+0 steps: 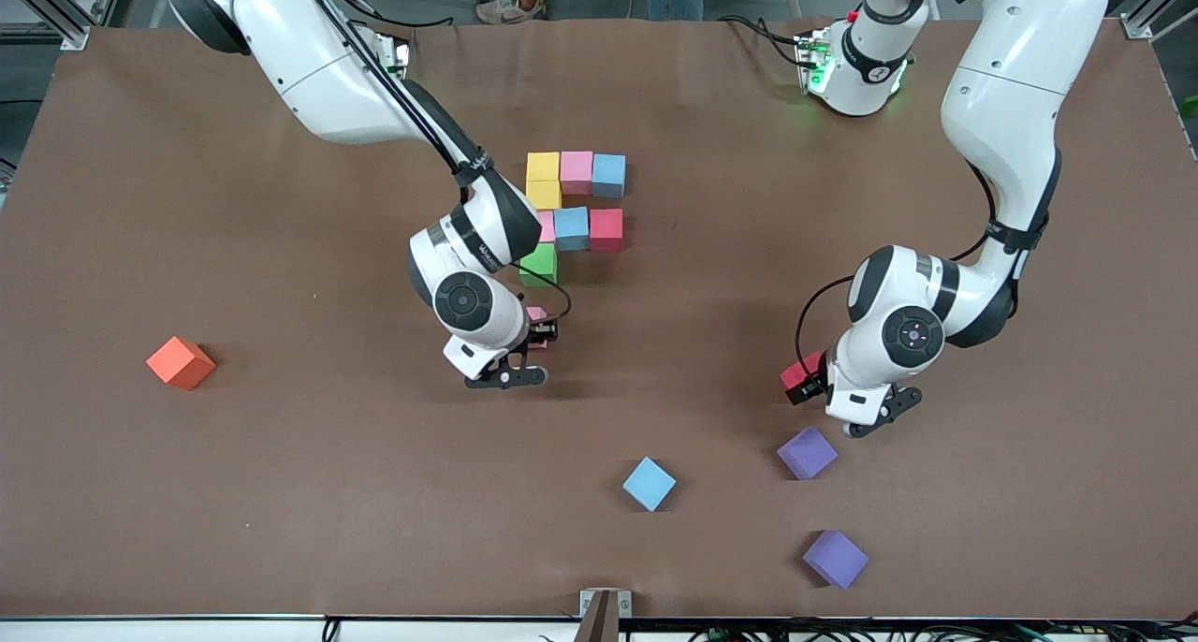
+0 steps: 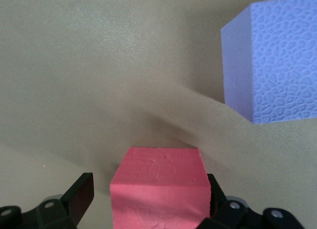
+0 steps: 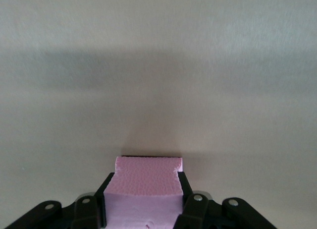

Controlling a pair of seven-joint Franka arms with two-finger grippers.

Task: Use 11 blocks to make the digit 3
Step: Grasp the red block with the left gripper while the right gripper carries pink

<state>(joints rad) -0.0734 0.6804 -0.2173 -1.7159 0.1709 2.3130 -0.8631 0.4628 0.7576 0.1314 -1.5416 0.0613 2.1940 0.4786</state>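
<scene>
Several blocks form a partial figure: a row of yellow [image 1: 543, 166], pink [image 1: 577, 170] and light blue [image 1: 608, 174], a yellow one [image 1: 544, 194] under it, a row ending in blue [image 1: 571, 227] and red [image 1: 606, 229], then a green one [image 1: 539, 263]. My right gripper [image 1: 541, 328] [image 3: 143, 199] is shut on a pink block [image 1: 535, 313] [image 3: 146, 182], just on the camera side of the green block. My left gripper [image 1: 803, 383] [image 2: 148, 199] stands open around a red block [image 1: 798, 372] [image 2: 158, 182], with a gap at one finger.
Loose on the table nearer the camera are a light blue block [image 1: 649, 483] and two purple blocks [image 1: 807, 452] [image 1: 835, 558]. The closer purple block [image 2: 272, 60] sits just past the left gripper. An orange cube [image 1: 181, 362] lies toward the right arm's end.
</scene>
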